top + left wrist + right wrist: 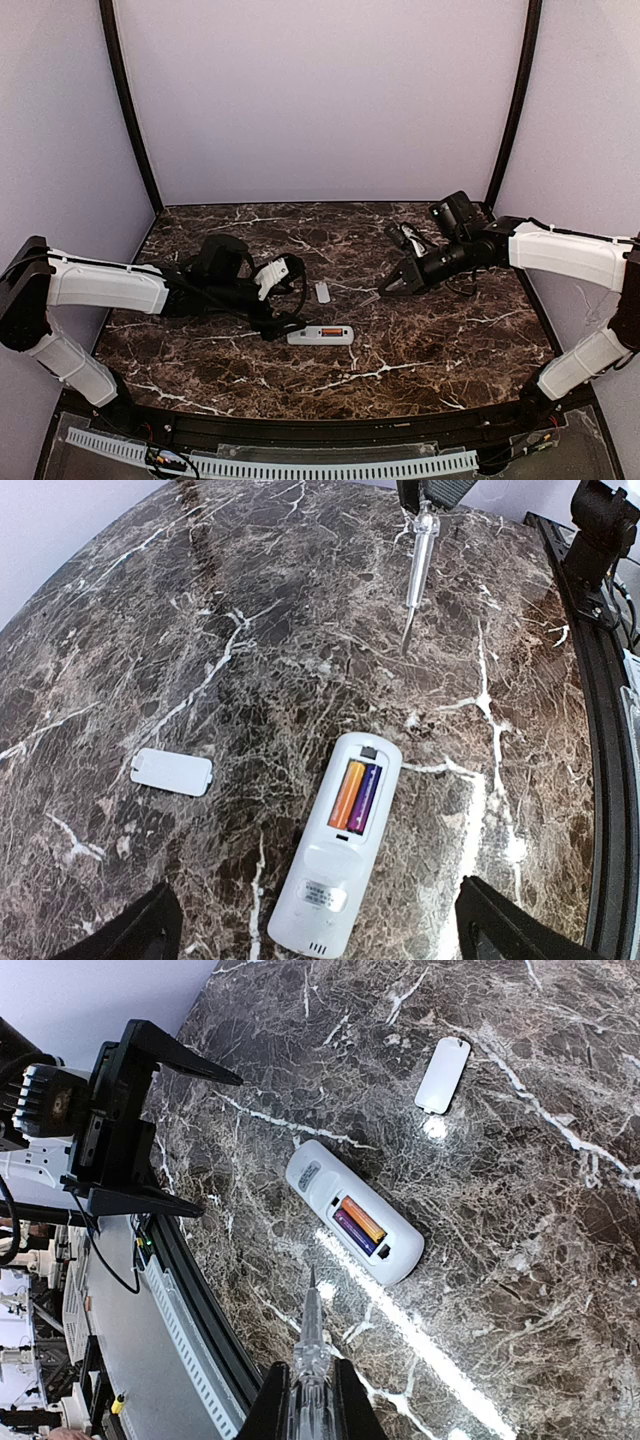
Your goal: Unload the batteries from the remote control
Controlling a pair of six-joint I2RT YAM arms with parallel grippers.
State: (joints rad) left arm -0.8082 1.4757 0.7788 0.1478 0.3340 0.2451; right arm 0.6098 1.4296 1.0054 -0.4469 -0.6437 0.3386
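The white remote control lies back side up near the table's front middle, its battery bay open. An orange battery and a purple battery sit side by side in the bay, also seen in the right wrist view. My left gripper is open and empty, hovering above the remote's near end, fingers wide on either side. My right gripper is shut on a clear pointed tool. The tool's tip hangs above the table, right of the remote and apart from it.
The small flat white cover piece lies on the marble behind the remote, also in the left wrist view and the right wrist view. A black rail runs along the table's front edge. Walls close in the back and sides.
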